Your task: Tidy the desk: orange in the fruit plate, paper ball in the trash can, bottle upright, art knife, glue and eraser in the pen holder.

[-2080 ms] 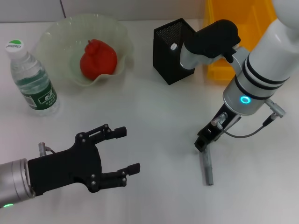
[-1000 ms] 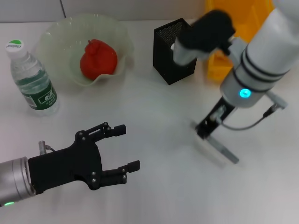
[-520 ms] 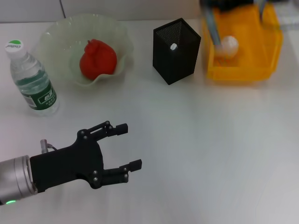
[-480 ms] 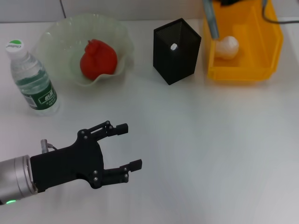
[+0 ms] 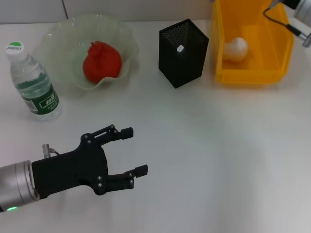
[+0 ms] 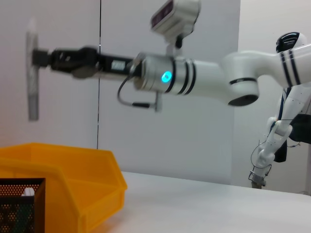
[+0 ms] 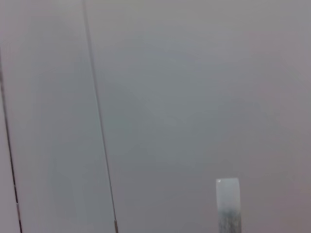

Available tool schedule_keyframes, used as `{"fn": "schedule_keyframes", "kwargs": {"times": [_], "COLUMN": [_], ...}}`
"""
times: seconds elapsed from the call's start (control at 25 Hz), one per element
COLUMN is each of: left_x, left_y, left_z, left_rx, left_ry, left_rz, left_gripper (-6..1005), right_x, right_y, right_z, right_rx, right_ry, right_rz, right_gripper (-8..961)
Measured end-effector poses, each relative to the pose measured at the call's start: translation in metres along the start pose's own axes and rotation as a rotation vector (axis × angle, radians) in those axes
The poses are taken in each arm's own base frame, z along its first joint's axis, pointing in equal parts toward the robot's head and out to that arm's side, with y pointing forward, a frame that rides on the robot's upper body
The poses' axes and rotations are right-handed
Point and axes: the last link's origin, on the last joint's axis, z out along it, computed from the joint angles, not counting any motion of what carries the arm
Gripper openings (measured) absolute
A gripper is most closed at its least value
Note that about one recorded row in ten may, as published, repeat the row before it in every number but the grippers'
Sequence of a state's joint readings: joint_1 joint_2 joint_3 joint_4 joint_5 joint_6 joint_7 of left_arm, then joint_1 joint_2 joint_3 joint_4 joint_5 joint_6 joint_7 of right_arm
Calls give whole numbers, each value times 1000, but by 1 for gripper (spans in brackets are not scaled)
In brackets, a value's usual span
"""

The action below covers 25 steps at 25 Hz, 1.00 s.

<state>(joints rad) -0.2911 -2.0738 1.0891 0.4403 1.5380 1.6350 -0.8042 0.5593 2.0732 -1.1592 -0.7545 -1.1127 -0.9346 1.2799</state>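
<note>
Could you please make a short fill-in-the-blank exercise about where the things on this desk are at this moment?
1. The orange lies in the ____.
2. The paper ball lies in the ____.
3. The bottle stands ____ on the table.
4. The right gripper, raised high above the trash can, is shut on a grey ____.

Missing words: fruit plate; trash can; upright; art knife

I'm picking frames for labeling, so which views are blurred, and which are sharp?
Head view: sharp on the left gripper, bowl and yellow bin. Left wrist view: the right gripper and grey stick it holds are motion-smeared. Right wrist view: mostly featureless wall.
</note>
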Motion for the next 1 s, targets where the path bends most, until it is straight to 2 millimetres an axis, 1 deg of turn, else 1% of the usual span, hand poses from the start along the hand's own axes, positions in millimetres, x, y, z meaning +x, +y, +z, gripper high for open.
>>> {"fn": "schedule_keyframes", "kwargs": {"times": [0.08, 0.2, 0.32, 0.36, 0.44, 0.52, 0.56, 0.68, 0.72, 0.76, 0.88, 0.92, 0.96, 1.0], "left_x": [0, 0, 1, 1, 1, 1, 1, 1, 1, 1, 1, 1, 1, 1], "left_y": [0, 0, 0, 0, 0, 0, 0, 0, 0, 0, 0, 0, 0, 0], "left_z": [0, 0, 0, 0, 0, 1, 1, 1, 0, 0, 1, 1, 1, 0], "left_rx": [-1, -2, -4, -4, -4, -5, -5, -5, -5, -5, -5, -5, -5, -5], "left_ry": [1, 1, 3, 3, 4, 5, 5, 5, 5, 5, 4, 4, 5, 5], "left_rz": [0, -3, -3, -3, -3, 0, 0, 0, 0, 0, -6, -7, -8, -8], "left_gripper": [841, 841, 841, 841, 841, 841, 841, 841, 841, 841, 841, 841, 841, 841], "right_x": [11, 20, 33, 33, 40, 51, 51, 58, 62, 62, 67, 66, 66, 64], "right_y": [1, 5, 9, 9, 11, 17, 17, 20, 20, 20, 20, 20, 20, 21], "right_z": [12, 21, 26, 26, 26, 27, 27, 23, 17, 17, 5, -3, -3, -8], "right_rx": [-8, -18, -5, -5, -3, -19, -19, -32, -30, -30, -30, -44, -44, -53], "right_ry": [33, 72, 115, 115, 143, 189, 189, 208, 209, 209, 201, 187, 187, 177], "right_rz": [9, 21, 14, 14, 9, -4, -4, -27, -27, -27, 2, 16, 16, 17], "right_gripper": [124, 124, 125, 124, 123, 122, 122, 121, 142, 163, 227, 249, 270, 292]}}
